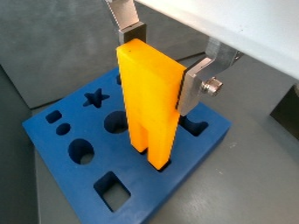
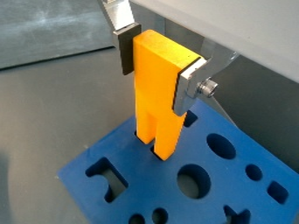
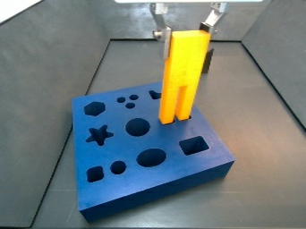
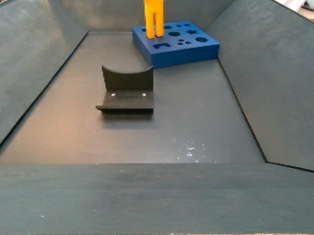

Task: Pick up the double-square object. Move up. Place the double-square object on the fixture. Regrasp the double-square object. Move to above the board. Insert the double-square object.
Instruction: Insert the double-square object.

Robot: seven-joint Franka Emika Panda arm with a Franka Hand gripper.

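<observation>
yellow-orange grooved plastic double-square object stands upright, fingers clamped on its top; press straight down into thick blue board.

Bright yellow-orange bar at upper centre, silver gripper fingers with dark pads, blue board below, dark grey fixture partly hidden behind the bar

The dark grey floor of the walled bin carries 2 things. The blue board lies flat at its far end. The fixture stands well apart from it, nearer the middle. The gripper is above the board.
</observation>
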